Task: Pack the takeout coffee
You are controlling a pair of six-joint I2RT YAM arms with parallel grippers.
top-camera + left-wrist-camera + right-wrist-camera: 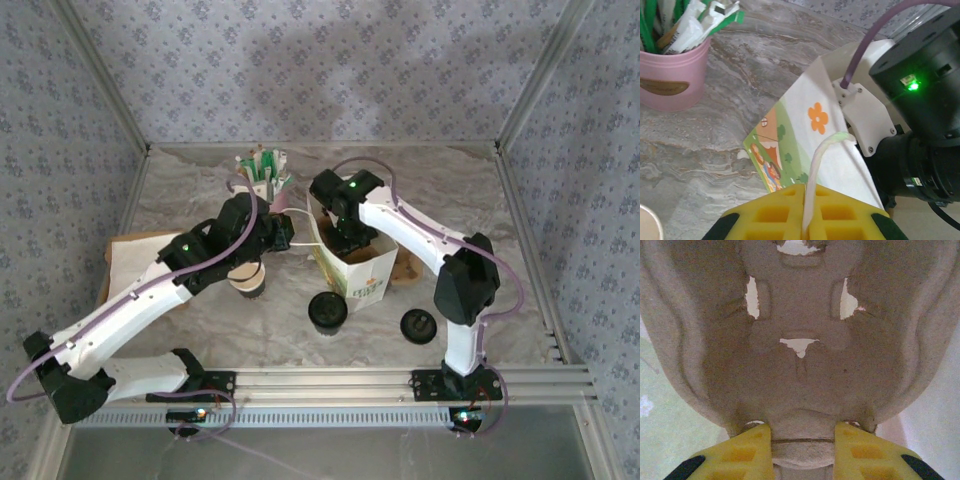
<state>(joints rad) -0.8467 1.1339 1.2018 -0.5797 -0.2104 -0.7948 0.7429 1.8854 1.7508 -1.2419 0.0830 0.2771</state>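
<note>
There's the left gripper point(807, 222) pinching the white paper bag's point(790, 125) cord handle point(816, 167), the right gripper point(802, 447) clamping a grey moulded-pulp cup tray point(800, 370), and the dark, black-lidded paper takeout coffee point(327, 312) standing just beside the bag (light, crushable: I'd squeeze its wall gently, under the lid).

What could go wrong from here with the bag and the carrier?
1. The left gripper pinches only the thin handle of the white bag; a pull might tip the bag.
2. The right gripper holds the pulp cup carrier by one edge in the bag's mouth; it may snag on a wall.
3. The lidless cup sits under the left arm and could get knocked.
</note>
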